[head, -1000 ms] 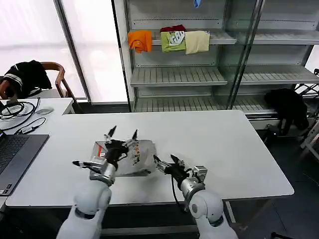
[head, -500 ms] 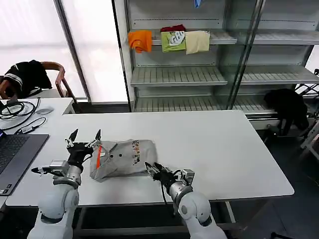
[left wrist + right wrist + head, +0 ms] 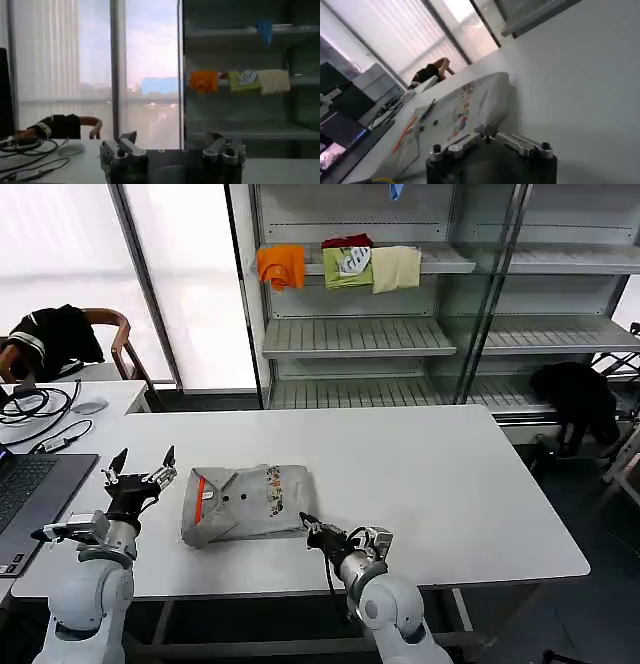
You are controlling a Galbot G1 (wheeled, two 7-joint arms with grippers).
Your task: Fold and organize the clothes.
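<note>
We're looking down at the white worktop (image 3: 450,484), and there lies the light grey shirt (image 3: 245,502), folded into a compact rectangle near the front edge, a little to our left of centre. Its collar end with the orange strip (image 3: 201,489) points toward our left side, and the small multicoloured print (image 3: 272,483) sits toward the other end, facing up.

Our left gripper (image 3: 138,469) hangs above the worktop just beside the collar end, clear of the fabric, fingers spread wide and pointing up and away from us (nothing between them). Our right gripper (image 3: 312,529) is down low at the shirt's near right corner; its dark fingertips sit right at the fabric edge and look drawn close, though we can't tell from here whether they're parted, closed, or pinching cloth. From the right wrist we see the shirt (image 3: 455,110) lying flat with its printed side up just ahead of that gripper.

A laptop (image 3: 30,499) rests at the worktop's left edge. Behind stands a shelf unit (image 3: 350,334) with orange, green and cream folded garments (image 3: 340,266) on an upper shelf.
</note>
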